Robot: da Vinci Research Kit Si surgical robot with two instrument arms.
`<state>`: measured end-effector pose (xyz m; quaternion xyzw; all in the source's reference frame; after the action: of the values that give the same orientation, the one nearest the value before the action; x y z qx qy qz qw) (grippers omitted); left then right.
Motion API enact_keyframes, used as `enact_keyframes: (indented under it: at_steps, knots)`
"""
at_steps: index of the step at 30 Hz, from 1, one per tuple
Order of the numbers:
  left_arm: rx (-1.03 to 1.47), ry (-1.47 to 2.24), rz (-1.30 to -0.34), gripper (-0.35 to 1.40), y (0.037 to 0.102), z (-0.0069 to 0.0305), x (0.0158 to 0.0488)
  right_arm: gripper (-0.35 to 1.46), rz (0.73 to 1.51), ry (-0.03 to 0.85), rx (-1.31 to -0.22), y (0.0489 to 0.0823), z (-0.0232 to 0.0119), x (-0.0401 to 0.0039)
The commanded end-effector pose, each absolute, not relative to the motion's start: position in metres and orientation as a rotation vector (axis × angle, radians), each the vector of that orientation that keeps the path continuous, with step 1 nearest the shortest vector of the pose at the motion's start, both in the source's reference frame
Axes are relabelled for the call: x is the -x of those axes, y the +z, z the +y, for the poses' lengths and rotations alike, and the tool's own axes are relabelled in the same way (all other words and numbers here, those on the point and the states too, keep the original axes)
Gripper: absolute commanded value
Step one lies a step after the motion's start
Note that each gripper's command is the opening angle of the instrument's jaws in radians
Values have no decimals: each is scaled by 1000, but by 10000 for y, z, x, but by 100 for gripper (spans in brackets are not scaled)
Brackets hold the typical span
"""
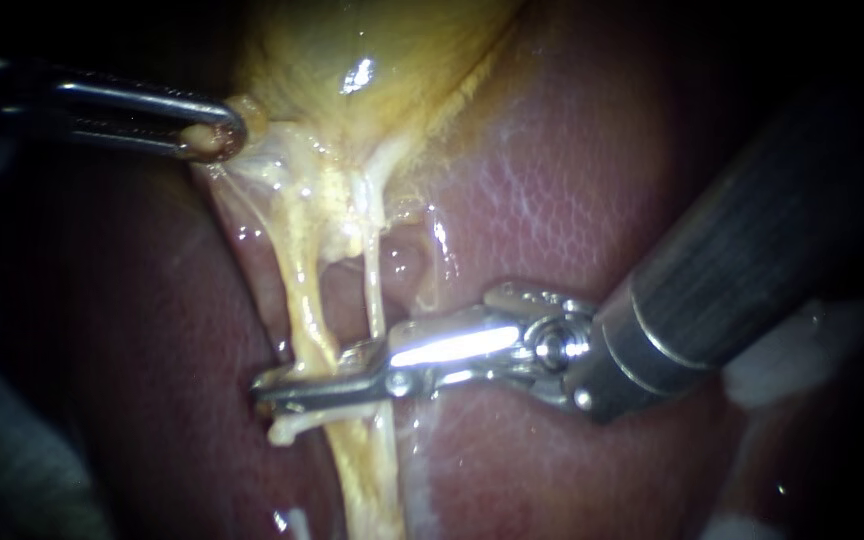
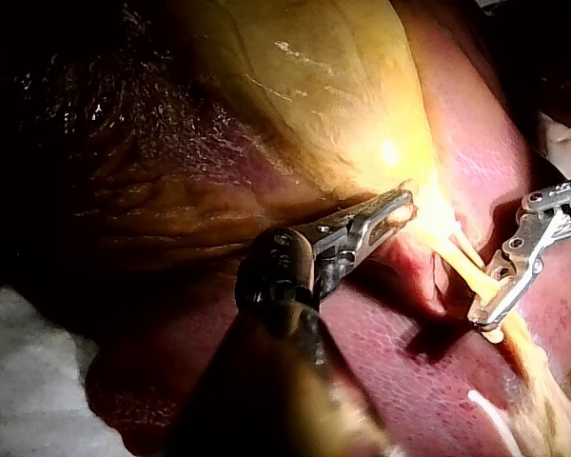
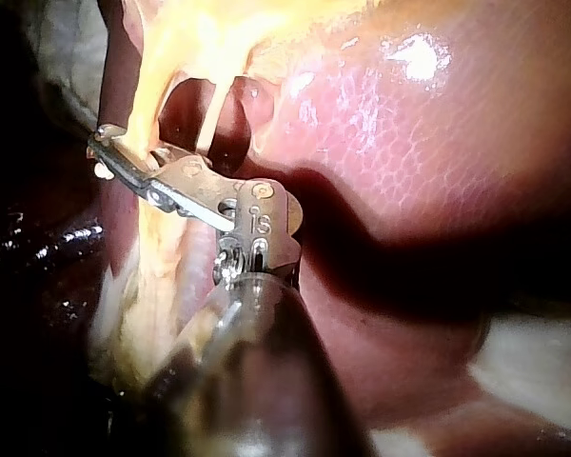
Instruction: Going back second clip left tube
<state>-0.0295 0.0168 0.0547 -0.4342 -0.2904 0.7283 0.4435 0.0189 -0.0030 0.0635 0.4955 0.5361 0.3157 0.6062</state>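
— Where does the left tube (image 1: 304,300) lie against the right instrument (image 1: 264,398)?

— Right in its jaws. They look clamped on the tube from both sides, crossing it almost squarely. The tube's long axis runs from the gallbladder (image 1: 352,60) down over the liver (image 1: 572,180), and the shaft leads away up and to the right.

— So backing off means what?

— Probably letting go first, then sliding out along the shaft's own line, sideways off the tube. A whitish clip shows on the tube just below the jaws.

— Anything in the way?

— The thinner right tube (image 1: 374,290) passes just beside the jaw hinge. Whether it lies under the metal cannot be told.

— And the other arm?

— The left instrument (image 1: 214,135) is well apart, at the gallbladder's lower edge. It is clenched on a nub of the gallbladder and holds the tubes taut.
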Motion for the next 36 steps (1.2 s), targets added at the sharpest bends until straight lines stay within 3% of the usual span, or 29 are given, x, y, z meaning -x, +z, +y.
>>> enact_keyframes:
  at_steps: [1,2,3,5,13,18,20,28,36]
  knots:
    - [1076,1806,-719,-35,546,168,295,-5,1260,707,-1109,638,-31,-188]
    - [1076,1806,-719,-35,546,168,295,18,1264,702,-1097,638,-30,-189]
    - [1076,1806,-719,-35,546,168,295,30,1261,700,-1087,639,-29,-191]
    - [1076,1806,-719,-35,546,168,295,41,1254,688,-1045,641,-27,-194]
    - [1076,1806,-719,-35,547,168,294,50,1227,702,-884,650,-21,-197]
    - [1076,1806,-719,-35,547,168,294,50,1215,689,-843,655,-18,-190]
    - [1076,1806,-719,-35,547,168,294,50,1215,657,-818,654,-18,-187]
    - [1076,1806,-720,-35,547,168,293,50,1151,369,-639,619,-15,-151]
    - [1076,1806,-720,-35,547,168,293,50,1147,232,-449,558,4,-82]
